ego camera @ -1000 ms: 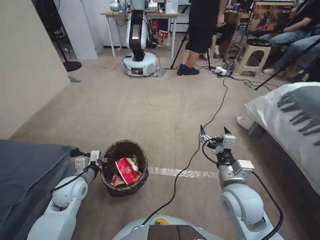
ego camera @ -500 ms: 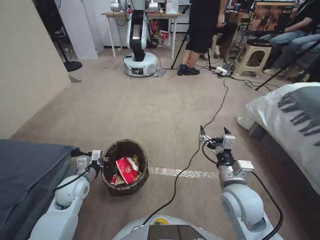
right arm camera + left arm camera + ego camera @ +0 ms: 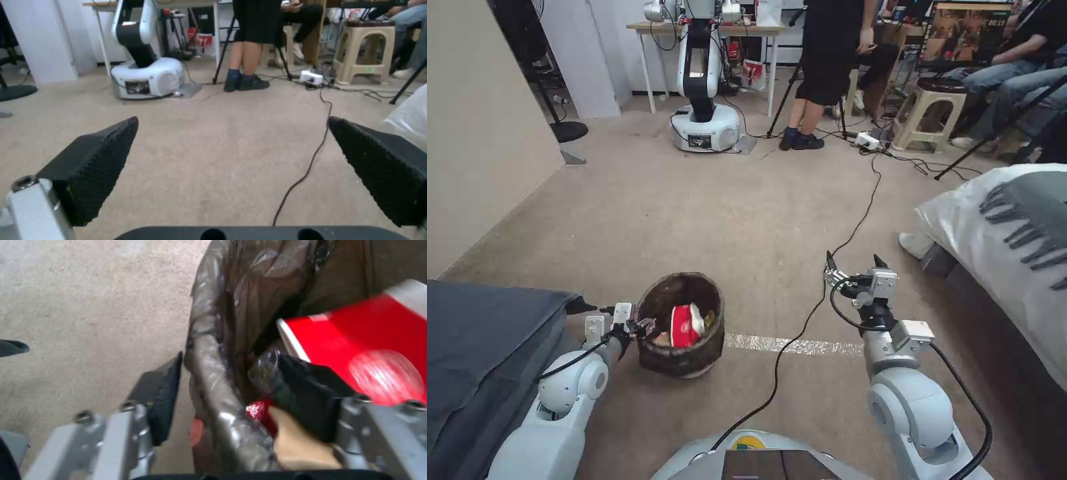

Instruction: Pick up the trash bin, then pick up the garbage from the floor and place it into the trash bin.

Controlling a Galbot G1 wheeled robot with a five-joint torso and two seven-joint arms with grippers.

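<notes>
The left hand (image 3: 642, 327) is opening at the near-left rim of the bin (image 3: 684, 353): in the left wrist view one finger (image 3: 162, 396) lies outside the bag-covered wall and the other finger (image 3: 307, 390) inside, with the rim between them (image 3: 213, 396). The bin is tilted, its base edge showing white on the side toward the robot, over the floor (image 3: 747, 220) beside a pale tape line (image 3: 790, 345); whether it touches the floor cannot be told. Inside the bin lies garbage: a crushed red-and-white cup (image 3: 684, 325) (image 3: 369, 350), with a brown paper scrap (image 3: 660, 340) just beside it and a yellowish wrapper (image 3: 708, 320) against the far-right wall. A dark grey bed (image 3: 480, 353) stands to the left of the left arm. The right hand (image 3: 854, 268) hangs in the air well apart from the bin, to its right, with fingers spread wide and nothing between them; in the right wrist view both black pads (image 3: 95, 163) frame bare carpet. A black cable (image 3: 800, 327) runs across the floor between bin and right arm. A bed with a white cover (image 3: 1000, 227) stands at the right.
</notes>
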